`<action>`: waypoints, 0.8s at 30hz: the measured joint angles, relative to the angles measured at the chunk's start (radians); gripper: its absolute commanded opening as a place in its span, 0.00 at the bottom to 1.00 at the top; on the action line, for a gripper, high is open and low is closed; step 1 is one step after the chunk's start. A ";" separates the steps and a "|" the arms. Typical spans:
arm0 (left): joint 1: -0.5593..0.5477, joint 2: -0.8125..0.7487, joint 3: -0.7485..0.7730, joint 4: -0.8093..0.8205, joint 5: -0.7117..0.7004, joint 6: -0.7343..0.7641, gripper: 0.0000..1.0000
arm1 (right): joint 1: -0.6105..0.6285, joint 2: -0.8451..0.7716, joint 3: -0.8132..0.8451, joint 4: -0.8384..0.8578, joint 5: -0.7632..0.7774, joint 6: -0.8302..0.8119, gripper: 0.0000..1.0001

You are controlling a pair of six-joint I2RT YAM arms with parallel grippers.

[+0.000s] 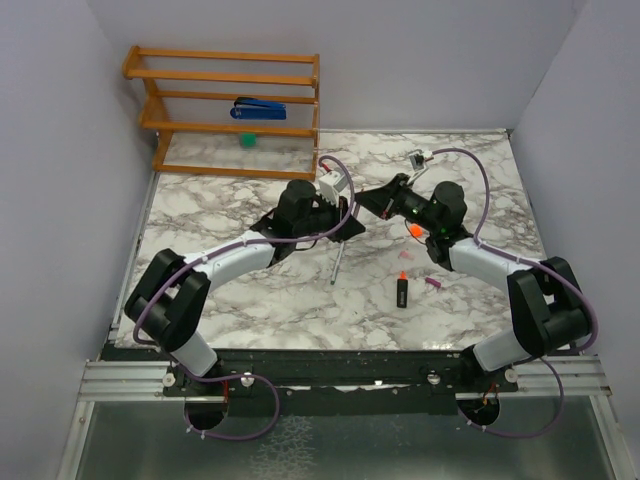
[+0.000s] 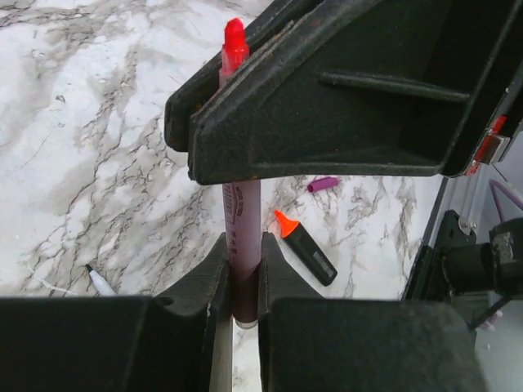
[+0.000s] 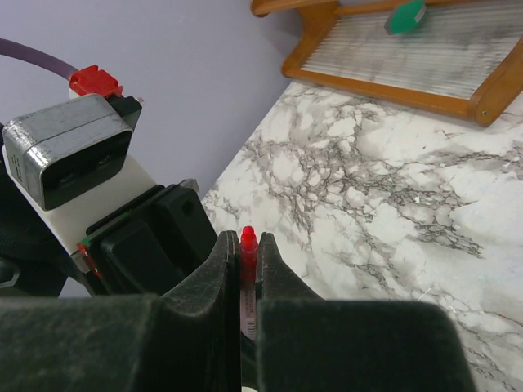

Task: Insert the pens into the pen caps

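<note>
Nearest you on the marble table [image 1: 240, 300], right of centre, the short black marker [image 1: 402, 293] lay flat and uncapped, its orange tip pointing away from the arm bases. The magenta-purple cap [image 1: 433, 284] lay just beside it on the right, not touching it. Left of the marker and well apart from it, the silver-grey pen [image 1: 337, 265] lay on the marble with its far end near your left arm's wrist. A little farther back, the pale pink cap [image 1: 405, 258] sat just beyond the marker's tip, small and faint from above. The orange cap [image 1: 413, 230] lay beyond that, close beside your right arm. Over the middle of the table your 2 grippers met on the slim pink pen [image 2: 242, 214], which was held off the marble. Your left gripper [image 2: 243, 249] had its fingers closed tight on the lower barrel. Your right gripper [image 3: 243, 241] had its fingers pinched on the same pen higher up, so that only the bare red tip showed past them. At the far left, the wooden rack [image 1: 225, 125] stood against the back wall, with the blue stapler [image 1: 258, 108] on 1 shelf and the green block-like thing just below it.
</note>
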 measured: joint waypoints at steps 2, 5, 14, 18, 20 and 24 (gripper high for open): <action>-0.003 0.005 0.000 0.009 0.009 -0.007 0.00 | -0.001 0.004 0.000 -0.001 0.000 -0.001 0.00; -0.004 0.012 0.000 0.014 0.010 -0.010 0.00 | -0.002 0.010 0.000 0.000 0.000 -0.002 0.00; -0.003 0.012 -0.011 -0.004 -0.048 -0.008 0.00 | 0.000 0.031 0.008 0.003 -0.026 0.019 1.00; -0.004 0.009 -0.011 -0.068 -0.112 0.004 0.00 | -0.002 0.026 0.052 -0.076 -0.010 -0.003 1.00; -0.004 0.002 -0.011 -0.119 -0.146 0.016 0.00 | 0.000 0.003 0.106 -0.177 0.034 -0.049 1.00; -0.003 -0.043 -0.013 -0.244 -0.221 0.051 0.00 | 0.004 -0.098 0.227 -0.469 0.226 -0.212 0.97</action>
